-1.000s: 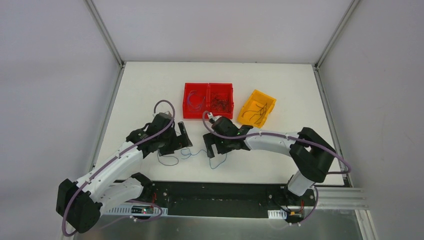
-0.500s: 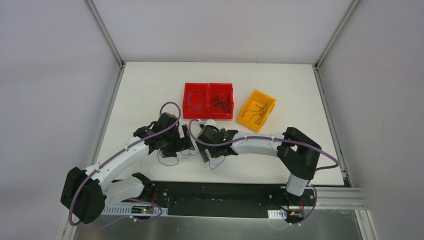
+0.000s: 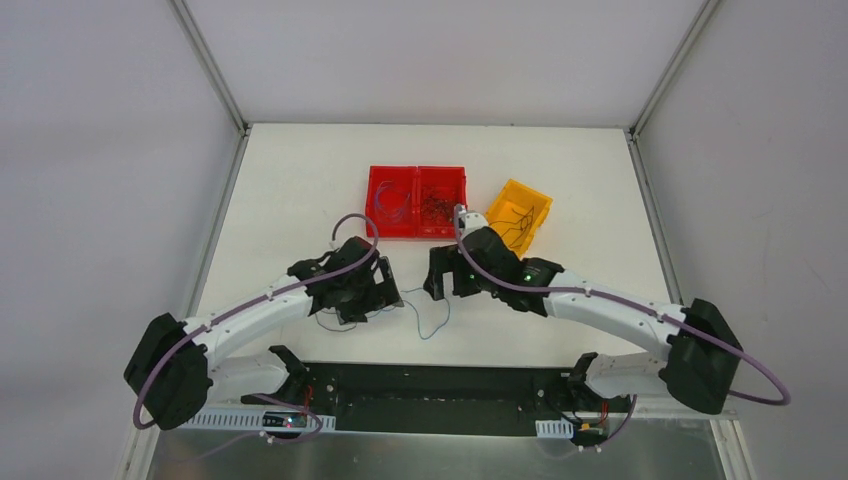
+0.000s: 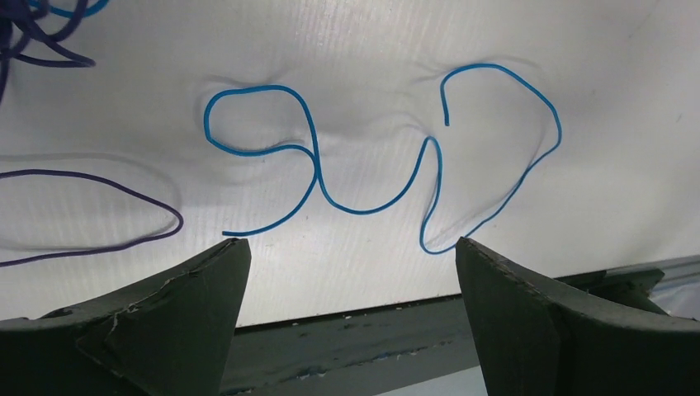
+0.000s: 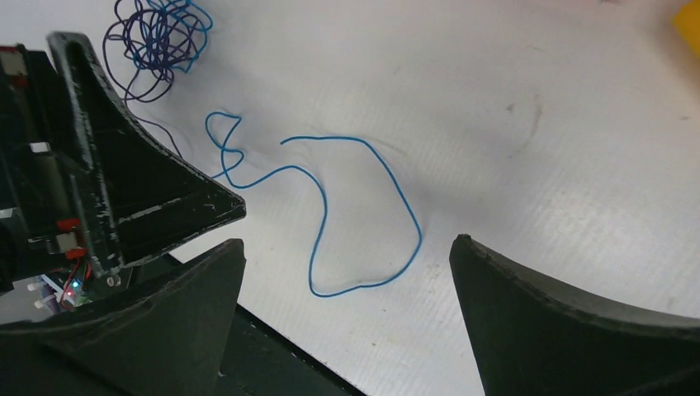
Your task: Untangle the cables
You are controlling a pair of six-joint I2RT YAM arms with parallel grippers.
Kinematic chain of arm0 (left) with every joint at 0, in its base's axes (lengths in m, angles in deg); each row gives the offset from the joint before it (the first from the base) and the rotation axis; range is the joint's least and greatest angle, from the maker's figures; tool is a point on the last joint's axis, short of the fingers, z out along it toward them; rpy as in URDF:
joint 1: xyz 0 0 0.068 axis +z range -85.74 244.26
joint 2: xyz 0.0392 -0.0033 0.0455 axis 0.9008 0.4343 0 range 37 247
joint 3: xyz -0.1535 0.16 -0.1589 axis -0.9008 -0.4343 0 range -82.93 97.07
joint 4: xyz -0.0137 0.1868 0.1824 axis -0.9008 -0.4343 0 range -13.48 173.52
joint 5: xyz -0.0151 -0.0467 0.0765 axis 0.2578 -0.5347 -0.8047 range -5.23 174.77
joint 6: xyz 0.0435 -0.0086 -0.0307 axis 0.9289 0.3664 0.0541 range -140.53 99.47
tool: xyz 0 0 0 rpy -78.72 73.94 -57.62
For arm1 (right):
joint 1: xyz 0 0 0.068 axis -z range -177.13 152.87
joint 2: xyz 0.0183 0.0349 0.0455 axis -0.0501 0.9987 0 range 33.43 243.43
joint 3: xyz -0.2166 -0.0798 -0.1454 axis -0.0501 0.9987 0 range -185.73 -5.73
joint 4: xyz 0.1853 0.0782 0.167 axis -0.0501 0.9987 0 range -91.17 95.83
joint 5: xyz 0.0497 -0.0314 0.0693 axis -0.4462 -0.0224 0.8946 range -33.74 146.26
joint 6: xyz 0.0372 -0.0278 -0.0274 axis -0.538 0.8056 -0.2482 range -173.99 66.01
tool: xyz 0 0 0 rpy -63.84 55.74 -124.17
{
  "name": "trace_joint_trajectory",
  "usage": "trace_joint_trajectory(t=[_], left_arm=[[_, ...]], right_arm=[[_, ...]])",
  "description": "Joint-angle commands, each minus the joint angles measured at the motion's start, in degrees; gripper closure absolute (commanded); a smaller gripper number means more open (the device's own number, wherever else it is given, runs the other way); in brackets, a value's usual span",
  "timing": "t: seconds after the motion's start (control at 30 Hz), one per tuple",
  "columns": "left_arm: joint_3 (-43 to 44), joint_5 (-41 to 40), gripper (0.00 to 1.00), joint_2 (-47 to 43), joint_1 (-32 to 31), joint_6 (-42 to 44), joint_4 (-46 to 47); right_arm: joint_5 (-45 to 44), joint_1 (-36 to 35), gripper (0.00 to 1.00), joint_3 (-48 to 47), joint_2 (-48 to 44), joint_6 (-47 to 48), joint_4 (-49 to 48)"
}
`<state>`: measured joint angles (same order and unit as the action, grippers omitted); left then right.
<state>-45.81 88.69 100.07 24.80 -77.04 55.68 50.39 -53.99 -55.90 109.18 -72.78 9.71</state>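
A thin blue cable [image 4: 367,212] lies in loose curls on the white table, just beyond my left gripper [image 4: 347,243], which is open and holds nothing. The same blue cable [image 5: 323,214] loops in front of my right gripper [image 5: 348,241], also open and empty. A small knotted bundle of dark purple and blue cables [image 5: 157,37] sits farther off, behind the left gripper's finger. A dark purple strand [image 4: 82,172] curves at the left. From above, the left gripper [image 3: 385,287] and right gripper [image 3: 440,275] flank the blue cable [image 3: 432,333].
A red two-compartment bin [image 3: 416,168] and a yellow bin [image 3: 540,195], both holding thin wires, stand behind the grippers. The table's front edge and black rail [image 3: 450,375] lie just below the blue cable. Both arms reach close together at mid-table.
My right gripper has moved up. My left gripper has shifted right. The blue cable lies loose between them.
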Motion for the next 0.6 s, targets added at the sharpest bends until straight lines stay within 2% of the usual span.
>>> trace_joint_trajectory(t=[0.0, 0.17, 0.57], left_arm=[[1.4, -7.9, 0.01, 4.1, -3.4, -8.7, 2.9], [3.7, -8.0, 0.01, 10.7, -4.5, -11.0, 6.4], [16.0, -6.7, 0.01, 28.3, -8.9, -9.4, 6.0]], right_arm=[[-3.6, 2.7, 0.01, 4.2, -9.3, -2.0, -1.8], [-4.5, 4.9, 0.01, 6.7, -15.9, -1.8, -0.4], [-6.0, 8.3, 0.01, 10.2, -24.3, -1.5, 3.8]])
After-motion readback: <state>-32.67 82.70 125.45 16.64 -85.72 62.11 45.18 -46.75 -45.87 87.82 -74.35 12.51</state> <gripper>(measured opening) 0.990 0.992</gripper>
